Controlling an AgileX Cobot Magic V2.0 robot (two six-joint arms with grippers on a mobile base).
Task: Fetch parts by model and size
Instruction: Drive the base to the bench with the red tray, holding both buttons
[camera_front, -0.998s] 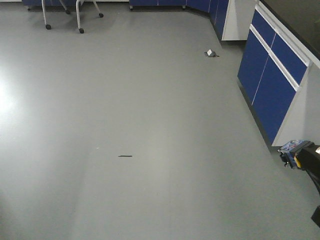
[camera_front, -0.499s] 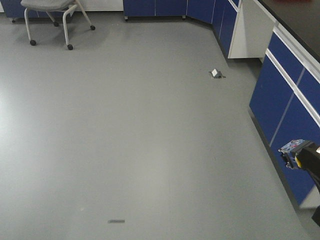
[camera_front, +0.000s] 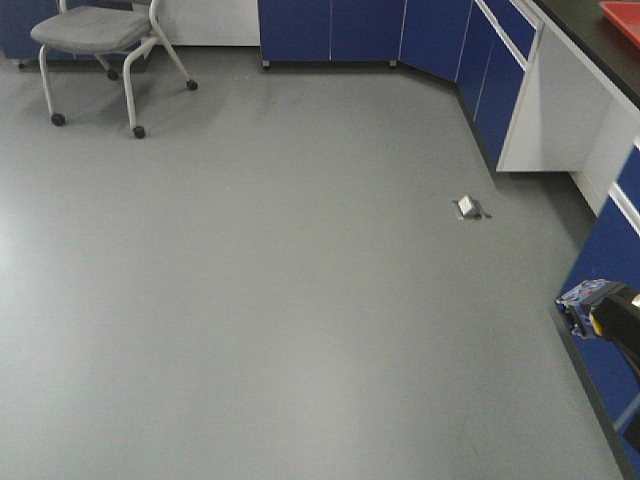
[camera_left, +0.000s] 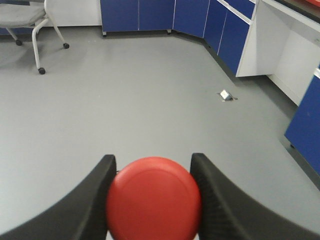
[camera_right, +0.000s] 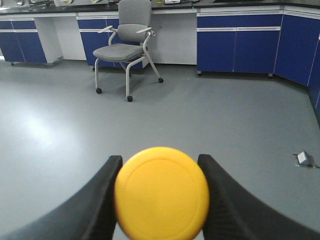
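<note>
In the left wrist view my left gripper (camera_left: 152, 160) is shut on the red-capped part (camera_left: 153, 200), and its round cap fills the gap between the black fingers (camera_left: 90, 200). The right wrist view shows my right gripper (camera_right: 160, 159) shut on the yellow-capped part (camera_right: 161, 195) in the same way. Both caps face the cameras, which hides their collars and bases. At the right edge of the front view, a bluish square base (camera_front: 583, 297) sticks out from a dark arm end. Both grippers hang over bare grey floor.
Blue cabinets (camera_front: 330, 28) run along the far wall and down the right side (camera_front: 610, 300) under a black counter with a red tray (camera_front: 622, 15). A grey wheeled chair (camera_front: 95, 35) stands at far left. A small metal floor box (camera_front: 469, 208) sits near the right cabinets.
The front view has advanced across the floor. The floor box and chair have come nearer and lower in the picture, and the dark floor mark has slid out of view. The bluish base stays put.
</note>
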